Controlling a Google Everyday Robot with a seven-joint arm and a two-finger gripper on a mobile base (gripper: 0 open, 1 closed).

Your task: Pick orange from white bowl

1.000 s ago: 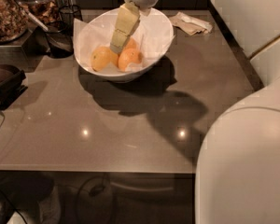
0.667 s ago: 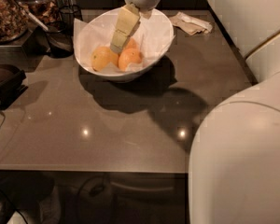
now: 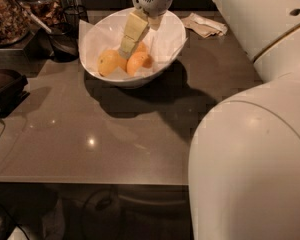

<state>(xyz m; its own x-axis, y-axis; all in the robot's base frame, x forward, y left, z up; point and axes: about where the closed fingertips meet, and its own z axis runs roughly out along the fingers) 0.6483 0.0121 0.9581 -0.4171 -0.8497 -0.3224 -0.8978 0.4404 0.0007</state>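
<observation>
arm (image 3: 250, 159): seen filling right foreground | table (image 3: 90, 134): grey | bowl (image 3: 165, 39): set at table's far side, paper-lined | gripper (image 3: 126, 49): held inside bowl above fruit, grip state cannot be told | orange (image 3: 139, 63): laid in bowl, just right of gripper tip, yellow fruit (image 3: 111, 62) at left

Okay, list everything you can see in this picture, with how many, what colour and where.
white bowl: one, glossy white, paper-lined, far centre of the table
orange: one clearly seen, deep orange, in the white bowl; another seems to sit behind the gripper, mostly hidden
pale fruit: one, yellowish, in the white bowl, left of the orange
dark bowl: one, black, left of the white bowl
crumpled paper: one, off-white, right of the white bowl
table: one, grey-brown
gripper: one, cream, inside the white bowl, between the fruits
robot arm: one, white, filling the right side
</observation>
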